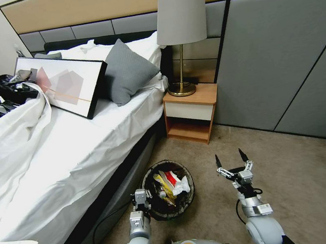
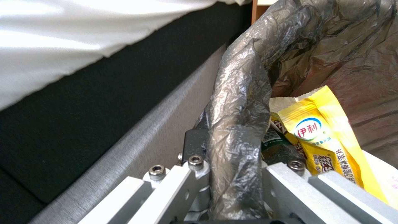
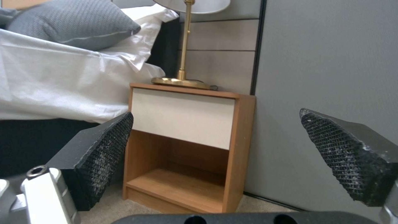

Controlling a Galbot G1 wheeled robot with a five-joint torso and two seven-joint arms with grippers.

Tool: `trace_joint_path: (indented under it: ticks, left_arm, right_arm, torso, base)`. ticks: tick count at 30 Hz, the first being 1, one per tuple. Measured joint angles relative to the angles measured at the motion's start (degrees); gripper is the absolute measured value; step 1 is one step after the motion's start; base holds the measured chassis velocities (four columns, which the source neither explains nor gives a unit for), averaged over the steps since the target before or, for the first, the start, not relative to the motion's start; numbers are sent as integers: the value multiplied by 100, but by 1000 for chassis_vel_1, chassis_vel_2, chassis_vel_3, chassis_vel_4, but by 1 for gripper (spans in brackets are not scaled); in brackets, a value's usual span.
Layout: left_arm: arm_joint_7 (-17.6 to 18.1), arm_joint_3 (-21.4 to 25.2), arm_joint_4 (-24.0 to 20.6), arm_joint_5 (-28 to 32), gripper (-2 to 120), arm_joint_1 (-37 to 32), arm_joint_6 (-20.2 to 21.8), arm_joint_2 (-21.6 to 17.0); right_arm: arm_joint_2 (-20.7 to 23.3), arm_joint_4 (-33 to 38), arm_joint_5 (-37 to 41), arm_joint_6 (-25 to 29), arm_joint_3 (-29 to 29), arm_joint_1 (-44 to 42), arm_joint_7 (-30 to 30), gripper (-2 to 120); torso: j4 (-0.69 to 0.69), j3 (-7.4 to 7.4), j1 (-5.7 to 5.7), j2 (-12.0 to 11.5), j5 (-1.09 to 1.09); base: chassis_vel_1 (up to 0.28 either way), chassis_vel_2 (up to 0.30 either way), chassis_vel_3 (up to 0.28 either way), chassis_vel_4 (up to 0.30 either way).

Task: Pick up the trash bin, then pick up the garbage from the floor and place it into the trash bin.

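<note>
- The trash bin (image 1: 168, 190) is held above the carpet (image 1: 286, 168), right beside the bed (image 1: 73, 152).
- One nightstand (image 1: 191, 115) with one lamp (image 1: 182, 32) stands past the bin by the wall.
- The left gripper (image 1: 143, 199) has its jaws pinching the bin's bagged rim (image 2: 238, 130).
- The right gripper (image 1: 233, 163) hangs over bare carpet, jaws spread wide, holding nothing.
- Inside the bin lie one yellow wrapper (image 2: 327, 137), a red one (image 1: 171, 177) and a white tissue (image 1: 182, 185).

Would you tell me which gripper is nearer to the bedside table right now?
Right. The right gripper hangs open over the carpet facing the bedside table; the left gripper clamps the trash bin rim beside the bed.
</note>
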State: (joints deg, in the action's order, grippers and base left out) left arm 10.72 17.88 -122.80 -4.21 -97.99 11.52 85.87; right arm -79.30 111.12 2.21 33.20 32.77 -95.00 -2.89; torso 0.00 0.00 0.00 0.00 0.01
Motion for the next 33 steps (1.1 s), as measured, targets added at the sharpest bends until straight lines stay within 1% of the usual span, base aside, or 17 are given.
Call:
trace_joint_path:
  ticks: [3,13,18,27,33]
  left_arm:
    - [0,-5,-69,-8,1,-31,1,-15]
    - [-13,-9,-198,-43,1,-83,36,-38]
    - [-3,-37,-221,-53,1,-157,44,-69]
    - [-5,-74,-246,-44,1,-238,62,-110]
    - [-9,-79,-234,-45,1,-242,62,-111]
  right_arm:
    - [-47,-177,19,45,69,-12,-115,100]
    - [-53,-190,40,37,80,10,-134,100]
    - [-34,-180,49,6,85,64,-133,100]
    - [1,-131,163,-201,51,215,-130,100]
    - [28,-40,294,-370,7,323,-271,100]
  torso:
    - [0,0,0,0,0]
    - [-1,0,0,0,-1]
    - [0,0,0,0,-1]
    - [0,0,0,0,-1]
    - [0,0,0,0,-1]
  base:
    - [0,0,0,0]
    - [0,0,0,0]
    - [44,54,40,62]
    - [74,86,86,80]
    - [119,119,124,118]
